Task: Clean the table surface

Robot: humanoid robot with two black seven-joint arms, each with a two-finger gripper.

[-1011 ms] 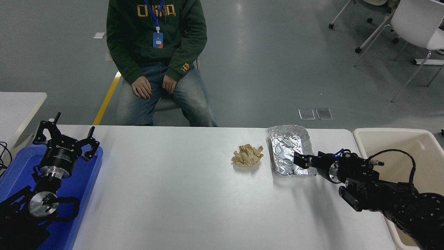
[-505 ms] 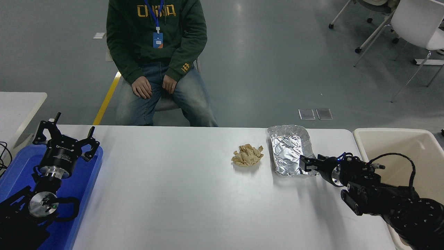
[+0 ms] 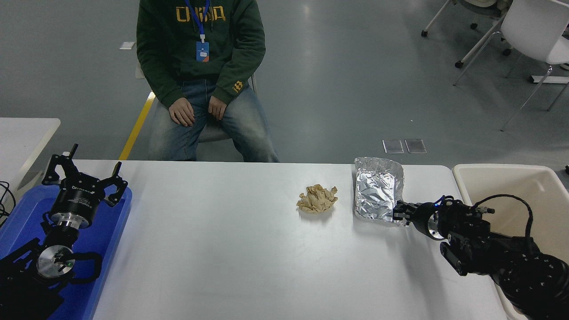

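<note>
My right pincer (image 3: 398, 214) is clamped on the near right corner of the foil tray (image 3: 378, 192), and that tray sits tilted, its right side raised off the desk surface (image 3: 222, 249). The arm behind it comes in from the lower right, passing over the rim of the cream bin (image 3: 511, 178) that stands just beside the desk's right edge. Just left of the tray, apart from it, I see a crumpled brown paper wad (image 3: 317, 198) lying on the wide white-grey desk surface, which fills the middle of my view. Far over at the lower left, my left pincer (image 3: 83, 174) is parked with its fingers spread wide, over the blue tray (image 3: 111, 235) at the desk's left edge. Beyond the far edge a person (image 3: 200, 80) sits in a chair, hands resting on their lap, well clear of the desk.
</note>
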